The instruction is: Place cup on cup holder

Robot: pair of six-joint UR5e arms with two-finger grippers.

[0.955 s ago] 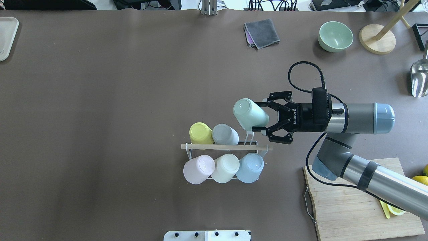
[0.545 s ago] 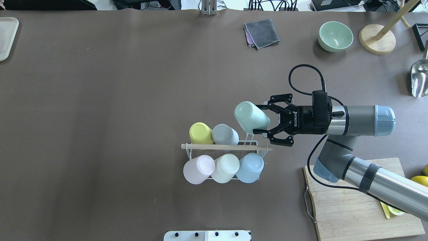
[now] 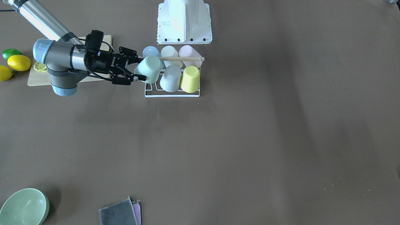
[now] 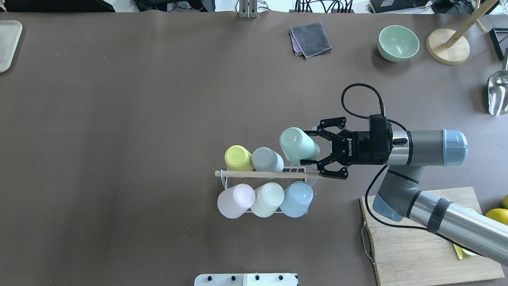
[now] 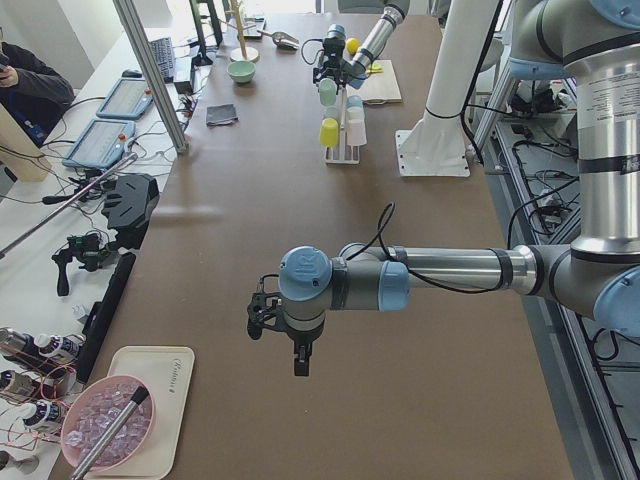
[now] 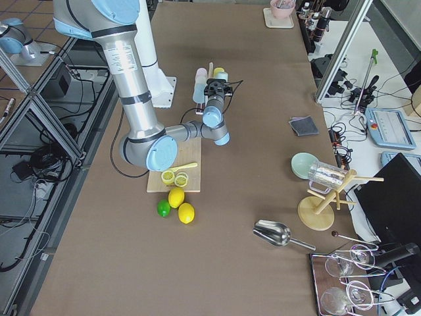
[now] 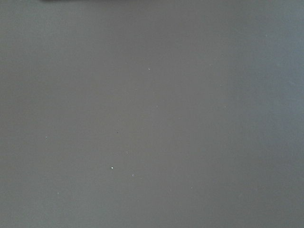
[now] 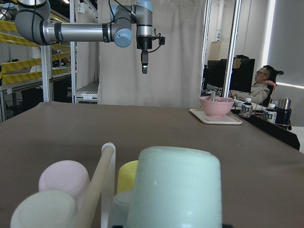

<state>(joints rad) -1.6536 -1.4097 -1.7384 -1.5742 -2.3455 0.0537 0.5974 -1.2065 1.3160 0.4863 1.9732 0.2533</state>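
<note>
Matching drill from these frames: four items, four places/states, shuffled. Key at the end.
Things:
1 mint cup
2 yellow cup
3 pink cup
4 bowl

Places:
A on the rack, next to the cream cup
B on the table, near the folded cloth
C gripped by the right tool
D on the rack, next to the grey cup

Pairs: 1-C, 2-D, 3-A, 4-B
</note>
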